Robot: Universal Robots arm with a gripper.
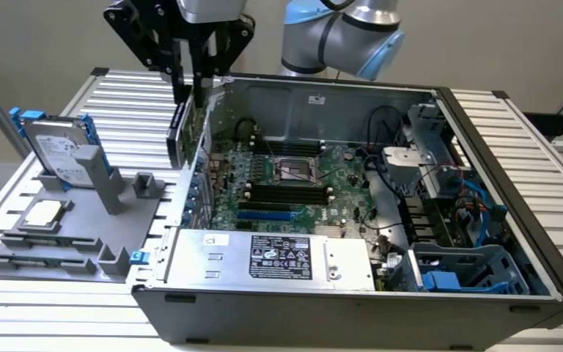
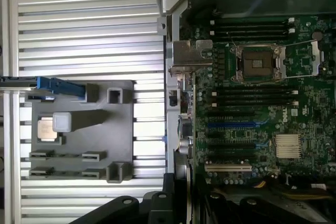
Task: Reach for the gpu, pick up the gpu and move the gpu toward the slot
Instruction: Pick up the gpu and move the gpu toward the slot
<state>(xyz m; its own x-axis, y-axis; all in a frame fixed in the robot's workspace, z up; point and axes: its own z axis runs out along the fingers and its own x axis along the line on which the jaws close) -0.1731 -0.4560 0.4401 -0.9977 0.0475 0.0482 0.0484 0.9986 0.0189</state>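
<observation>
**One card held above an open computer case**

One robot arm works over a counter (image 1: 56, 323) of ribbed, silver metal slats, with a plain pale wall behind. We see one black pincer (image 1: 190, 92) at the top of the exterior view, closed on the gpu (image 1: 177, 132). The card hangs upright and edge-on, dark and thin, just outside the case wall on the exterior view's left, above the counter and apart from the motherboard (image 1: 292, 191). In the wrist view the gpu's silver metal bracket (image 2: 190, 56) sits along the case edge, beside the green board.

One dark grey computer case (image 1: 360, 323) lies open on the counter. Inside we count one green motherboard, one square processor socket (image 2: 257, 64) framed in metal, one blue slot (image 2: 236, 125), and one silver power supply (image 1: 272, 257) with a printed label. Blue plastic drive bays (image 1: 457, 271) fill the corner on the exterior view's right.

One flat grey fixture tray (image 2: 79, 140) rests on the counter on the exterior view's left. On it we count one silver hard drive (image 1: 55, 154) with blue rails, standing upright, and one small square silver processor chip (image 1: 45, 214), lying flat.
</observation>
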